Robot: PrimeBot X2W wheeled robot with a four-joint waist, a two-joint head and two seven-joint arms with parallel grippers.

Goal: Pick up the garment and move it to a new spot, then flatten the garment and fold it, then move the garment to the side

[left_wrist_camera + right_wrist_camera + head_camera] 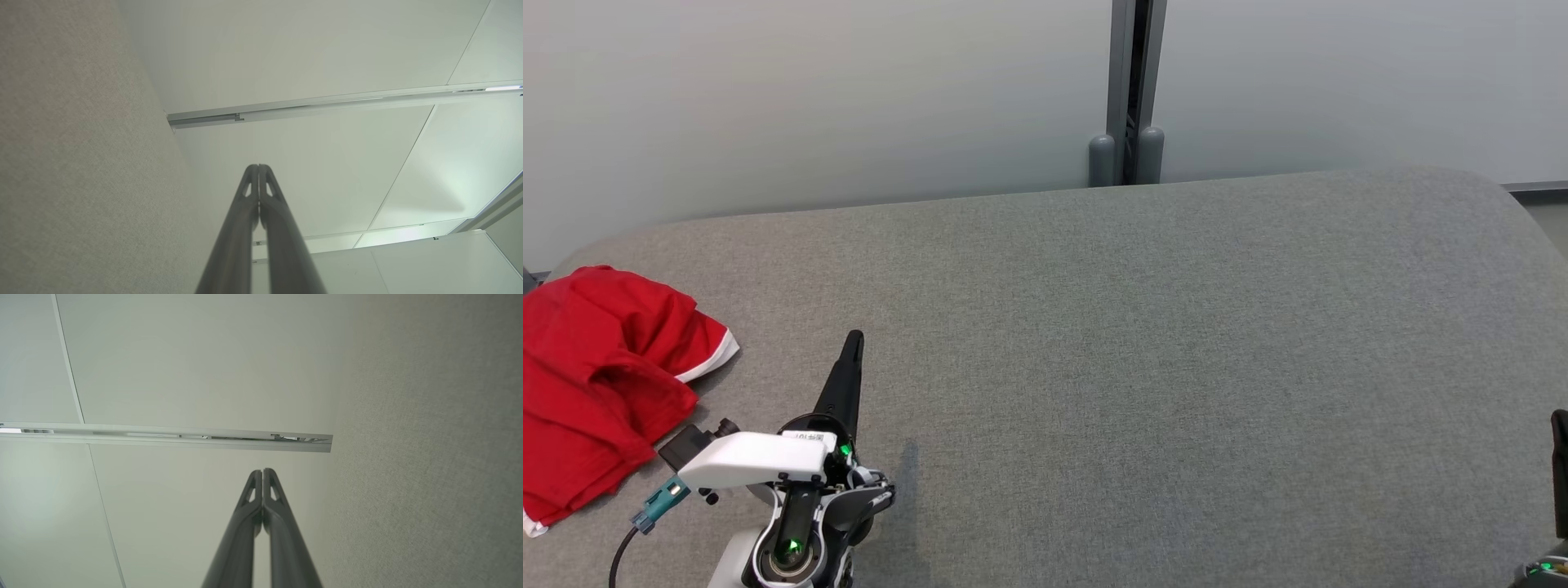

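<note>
The garment (600, 376) is red with white trim and lies crumpled at the left edge of the grey fabric surface (1143, 367). My left gripper (853, 341) is shut and empty, a short way right of the garment, fingers pointing up the head view. In the left wrist view its fingertips (258, 167) press together against a pale wall. My right gripper (1560, 420) shows as a dark sliver at the right edge of the head view. The right wrist view shows its two fingers (262, 472) closed together with nothing held.
A grey post (1129, 90) stands against the pale wall behind the surface's far edge. The surface curves down at its far right corner. A cable with a teal plug (658, 502) hangs off my left wrist.
</note>
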